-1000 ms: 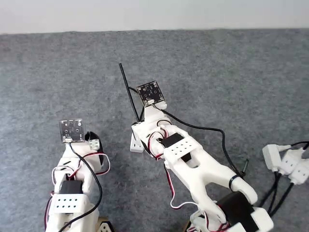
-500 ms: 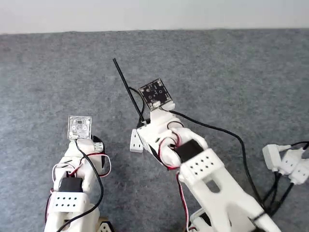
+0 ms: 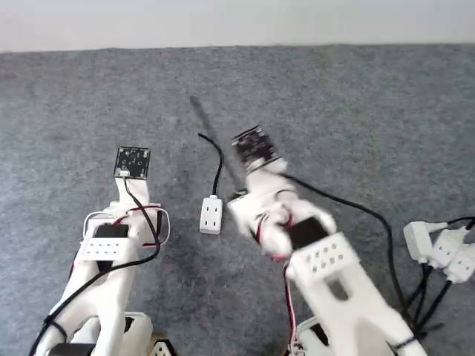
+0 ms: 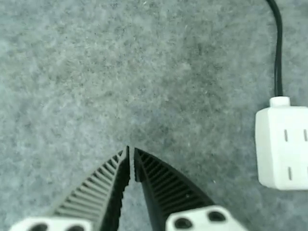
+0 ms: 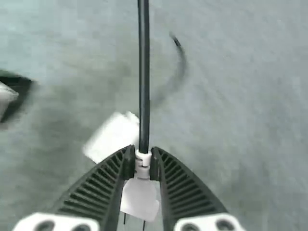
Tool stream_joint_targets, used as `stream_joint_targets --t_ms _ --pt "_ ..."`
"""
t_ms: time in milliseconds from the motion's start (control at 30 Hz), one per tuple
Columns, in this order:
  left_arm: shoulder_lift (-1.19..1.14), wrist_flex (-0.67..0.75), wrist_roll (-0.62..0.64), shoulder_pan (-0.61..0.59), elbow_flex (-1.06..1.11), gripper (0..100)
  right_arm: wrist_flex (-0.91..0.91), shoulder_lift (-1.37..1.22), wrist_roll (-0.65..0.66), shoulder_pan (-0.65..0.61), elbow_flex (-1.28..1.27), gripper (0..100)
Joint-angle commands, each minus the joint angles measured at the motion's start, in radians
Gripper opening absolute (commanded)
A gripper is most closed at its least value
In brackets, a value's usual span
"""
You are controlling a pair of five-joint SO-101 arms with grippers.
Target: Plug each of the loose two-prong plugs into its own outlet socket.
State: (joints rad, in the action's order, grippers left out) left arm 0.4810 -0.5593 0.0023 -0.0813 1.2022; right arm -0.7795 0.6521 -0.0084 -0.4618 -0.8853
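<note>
One plug (image 5: 139, 195) in right end effector (image 5: 141, 153)

surface: grey felt-like mat (image 3: 371, 111) | background: pale wall strip (image 3: 237, 22) along far edge

outlet block (image 4: 281, 147) cropped, cord (image 5: 179, 65) blurred

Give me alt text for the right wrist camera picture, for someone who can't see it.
The right gripper is shut on a white two-prong plug, whose black cord runs straight away from it. Beyond the gripper, a white outlet block and a curved black cord lie on the grey mat.
</note>
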Motion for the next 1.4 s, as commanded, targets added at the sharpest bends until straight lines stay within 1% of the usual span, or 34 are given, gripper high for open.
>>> stream_joint_targets --t_ms 0,100,333,433,533,667,967,1100,1367 --pt "0.006 -0.002 -0.011 -0.006 -0.048 1 -0.045 -0.139 -0.032 0.166 0.126 0.8" --pt "0.041 -0.002 -0.011 -0.006 -0.027 1 -0.042 -0.295 -0.035 0.245 0.157 0.8" --pt "0.063 -0.002 -0.012 -0.006 -0.012 1 -0.041 -0.532 -0.029 0.348 0.292 1.3" --pt "0.063 -0.002 -0.014 -0.006 -0.012 2 -0.047 -0.591 -0.028 0.371 0.339 5.1" --pt "0.063 -0.003 -0.015 -0.006 -0.012 2 -0.047 -0.634 -0.026 0.372 0.370 8.6" --pt "0.063 -0.006 -0.017 -0.006 -0.012 2 -0.047 -0.654 0.018 0.367 0.381 9.0" --pt "0.063 -0.006 -0.017 -0.006 -0.010 2 -0.047 -0.661 0.018 0.366 0.377 8.9" --pt "0.063 -0.006 -0.017 -0.006 -0.010 2 -0.038 -0.679 0.020 0.334 0.361 9.0" --pt "0.063 -0.006 -0.017 -0.006 -0.010 2 -0.050 -0.746 0.020 0.338 0.422 8.7"
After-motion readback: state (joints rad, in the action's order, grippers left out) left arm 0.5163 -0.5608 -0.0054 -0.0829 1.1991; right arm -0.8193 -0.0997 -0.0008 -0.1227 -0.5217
